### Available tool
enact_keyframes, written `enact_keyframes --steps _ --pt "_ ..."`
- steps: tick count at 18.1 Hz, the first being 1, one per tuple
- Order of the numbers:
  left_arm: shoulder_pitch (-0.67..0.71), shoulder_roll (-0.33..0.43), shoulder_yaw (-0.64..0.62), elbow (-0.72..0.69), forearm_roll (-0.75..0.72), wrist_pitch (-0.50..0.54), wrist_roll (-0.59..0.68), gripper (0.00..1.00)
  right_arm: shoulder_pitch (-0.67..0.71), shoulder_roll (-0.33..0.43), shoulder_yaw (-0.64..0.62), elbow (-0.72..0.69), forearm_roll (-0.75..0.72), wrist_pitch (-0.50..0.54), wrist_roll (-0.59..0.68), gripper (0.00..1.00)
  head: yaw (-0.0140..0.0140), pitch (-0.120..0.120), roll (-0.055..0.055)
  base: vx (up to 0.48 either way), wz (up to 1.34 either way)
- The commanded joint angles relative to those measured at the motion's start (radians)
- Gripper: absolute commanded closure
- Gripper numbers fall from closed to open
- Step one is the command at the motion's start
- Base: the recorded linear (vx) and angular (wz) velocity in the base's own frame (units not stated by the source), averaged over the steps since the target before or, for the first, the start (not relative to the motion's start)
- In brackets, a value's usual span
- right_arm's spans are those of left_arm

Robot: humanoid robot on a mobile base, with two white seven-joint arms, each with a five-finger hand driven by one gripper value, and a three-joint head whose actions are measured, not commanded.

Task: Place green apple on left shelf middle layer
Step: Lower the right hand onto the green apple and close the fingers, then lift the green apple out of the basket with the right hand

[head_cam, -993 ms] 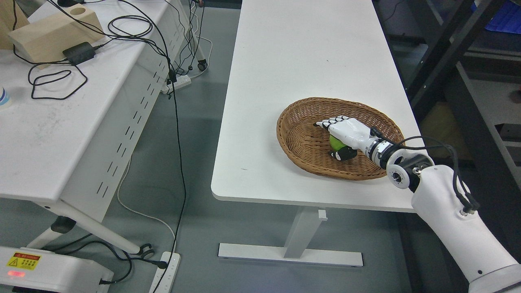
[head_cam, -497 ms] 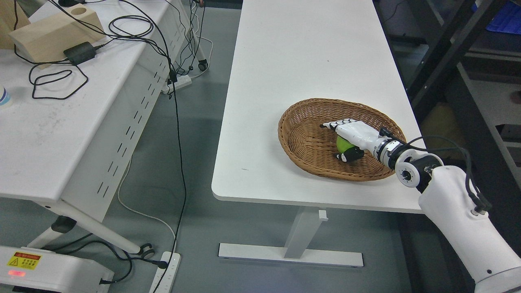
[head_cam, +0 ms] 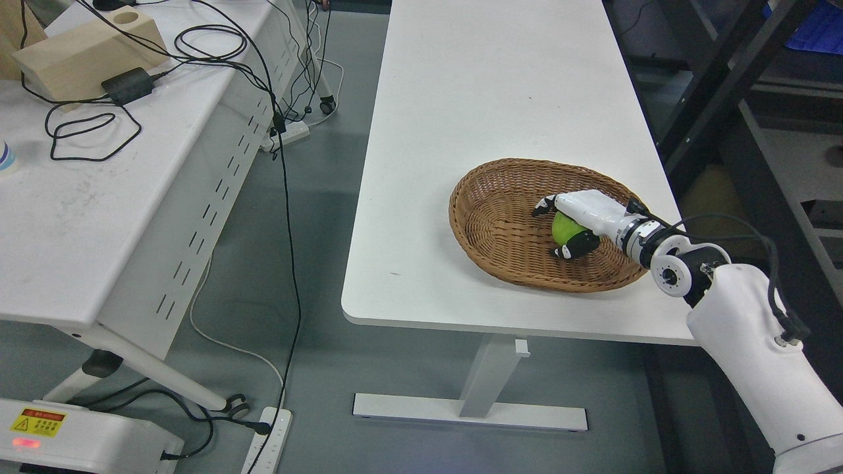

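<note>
White arm, black cables, silver wrist, white robot hand with black fingertips.

Even, bright light from overhead washes the white table pale, with soft shadows beneath it. The right edge sinks into darkness. Focus is sharp throughout, without motion blur.

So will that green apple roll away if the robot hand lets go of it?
Probably a little. The green apple looks round and smooth, so it could roll or slip. The wicker basket has raised sides, which should likely stop it. The right hand curls around it.
</note>
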Motion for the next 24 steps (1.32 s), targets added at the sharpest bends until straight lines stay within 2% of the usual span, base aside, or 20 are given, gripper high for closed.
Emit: enact_keyframes --steps 1,3,4,9,15,18,21,24 --pt "0.000 0.017 0.000 0.000 0.000 -0.001 -0.001 0.00 0.008 -0.002 -0.095 -0.022 -0.005 -0.001 0.069 0.86 0.0000 0.000 0.000 0.000 0.00" --pt "0.000 0.017 0.000 0.000 0.000 -0.001 -0.001 0.00 0.007 -0.002 -0.106 -0.030 -0.008 -0.010 0.071 0.96 0.0000 0.000 0.000 0.000 0.00" --pt "0.000 0.017 0.000 0.000 0.000 -0.001 0.000 0.00 0.007 -0.002 -0.119 -0.033 -0.009 -0.023 0.069 0.96 0.0000 0.000 0.000 0.000 0.00" --pt "0.000 0.017 0.000 0.000 0.000 -0.001 -0.001 0.00 0.048 0.029 -0.359 -0.119 -0.057 -0.082 0.068 0.96 0.0000 0.000 0.000 0.000 0.00" --pt "0.000 0.017 0.000 0.000 0.000 -0.001 0.000 0.00 0.070 0.012 -0.585 -0.239 -0.121 -0.039 0.078 0.97 0.0000 0.000 0.000 0.000 0.00" --pt "0.000 0.017 0.000 0.000 0.000 -0.001 0.000 0.00 0.074 -0.028 -0.625 -0.243 -0.123 -0.019 0.117 0.98 0.0000 0.000 0.000 0.000 0.00" --pt "0.000 0.017 0.000 0.000 0.000 -0.001 0.000 0.00 0.114 -0.029 -0.630 -0.254 -0.122 -0.019 0.135 0.98 0.0000 0.000 0.000 0.000 0.00" --pt "0.000 0.017 0.000 0.000 0.000 -0.001 0.000 0.00 0.140 -0.023 -0.619 -0.259 -0.114 0.021 0.216 0.98 0.0000 0.000 0.000 0.000 0.00"
